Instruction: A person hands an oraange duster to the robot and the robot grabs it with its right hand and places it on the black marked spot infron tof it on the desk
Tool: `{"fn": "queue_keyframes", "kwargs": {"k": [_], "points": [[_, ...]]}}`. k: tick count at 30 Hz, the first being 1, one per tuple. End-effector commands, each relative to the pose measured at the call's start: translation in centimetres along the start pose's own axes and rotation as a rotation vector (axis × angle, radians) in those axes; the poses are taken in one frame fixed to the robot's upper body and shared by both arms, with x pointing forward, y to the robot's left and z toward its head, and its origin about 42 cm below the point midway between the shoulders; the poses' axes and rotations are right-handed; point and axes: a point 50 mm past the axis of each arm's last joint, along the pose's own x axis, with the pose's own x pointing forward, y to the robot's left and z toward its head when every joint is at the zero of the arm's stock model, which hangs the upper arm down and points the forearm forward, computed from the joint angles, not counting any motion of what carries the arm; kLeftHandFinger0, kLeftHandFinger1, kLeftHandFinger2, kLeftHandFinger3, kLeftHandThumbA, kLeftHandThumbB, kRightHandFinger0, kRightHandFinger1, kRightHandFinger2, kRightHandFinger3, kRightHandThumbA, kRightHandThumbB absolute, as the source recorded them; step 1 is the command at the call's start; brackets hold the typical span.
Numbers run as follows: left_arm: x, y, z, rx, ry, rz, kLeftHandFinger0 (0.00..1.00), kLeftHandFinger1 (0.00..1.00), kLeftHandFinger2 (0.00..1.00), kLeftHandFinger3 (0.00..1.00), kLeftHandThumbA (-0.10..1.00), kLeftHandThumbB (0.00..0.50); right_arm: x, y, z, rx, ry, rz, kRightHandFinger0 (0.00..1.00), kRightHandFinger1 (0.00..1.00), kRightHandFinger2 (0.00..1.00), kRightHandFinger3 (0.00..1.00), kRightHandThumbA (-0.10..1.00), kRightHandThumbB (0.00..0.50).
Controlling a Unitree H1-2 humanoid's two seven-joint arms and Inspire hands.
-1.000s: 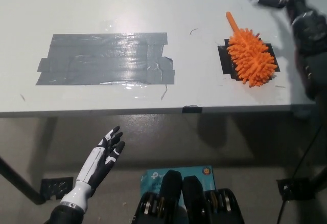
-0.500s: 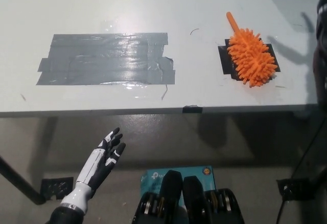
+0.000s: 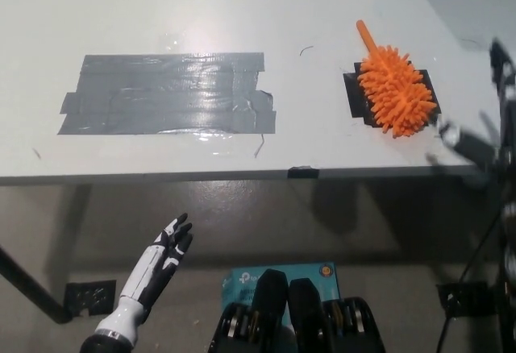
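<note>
The orange duster [image 3: 396, 87] was found lying on the black marked spot [image 3: 352, 95] at the upper right of the frame, on the pale surface [image 3: 201, 14]. Its fluffy head covered most of the mark; the handle stuck out past the mark's upper edge, toward the top of the frame. Placement was judged essentially done.

The right hand [image 3: 463, 145] was seen only as a blurred dark shape at the right edge, just below and right of the duster and apart from it. Whether its fingers were spread or closed could not be told (too much motion blur). Nothing was seen held in it.

The left hand [image 3: 168, 244] was noted at the lower left, below the surface edge, fingers extended and apart, holding nothing.

Risks judged from this state:
- The right arm was close to the duster's lower right end; a sweep toward the middle of the frame could brush the fibres and drag the duster off the mark.
- The duster lay near the surface's lower and right edges, so a knock might push it over.

A large grey tape patch [image 3: 165, 93] at centre left was well clear of all this.
</note>
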Motion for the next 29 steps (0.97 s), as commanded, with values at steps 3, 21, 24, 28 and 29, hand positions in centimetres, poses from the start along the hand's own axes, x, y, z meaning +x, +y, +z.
{"fn": "queue_keyframes", "kwargs": {"k": [3, 21, 24, 28, 29], "points": [[-0.4, 0.9, 0.4, 0.03, -0.065, -0.005, 0.97, 1.0, 1.0, 1.0, 0.95, 0.142, -10.2, 2.8, 5.8, 0.017, -0.348, 0.085, 1.0, 1.0, 1.0, 1.0, 0.86, 0.229], [-1.2, -0.7, 0.2, 0.006, -0.064, -0.002, 0.99, 1.0, 1.0, 1.0, 0.98, 0.181, -12.5, 5.4, -4.8, 0.103, 0.119, 0.305, 1.0, 1.0, 1.0, 1.0, 0.68, 0.178], [-1.3, -0.8, 0.3, 0.008, -0.066, -0.002, 1.0, 1.0, 1.0, 1.0, 0.98, 0.169, -12.8, 5.5, -5.0, 0.116, 0.138, 0.33, 1.0, 1.0, 1.0, 1.0, 0.67, 0.185], [-1.6, -1.0, 0.1, 0.004, -0.062, 0.006, 1.0, 1.0, 1.0, 1.0, 0.99, 0.182, -13.2, 5.8, -5.1, 0.134, 0.156, 0.359, 1.0, 1.0, 1.0, 1.0, 0.67, 0.202], [-1.6, -1.0, 0.1, 0.004, -0.062, 0.006, 1.0, 1.0, 1.0, 1.0, 0.99, 0.182, -13.2, 5.8, -5.1, 0.134, 0.156, 0.359, 1.0, 1.0, 1.0, 1.0, 0.67, 0.202]]}}
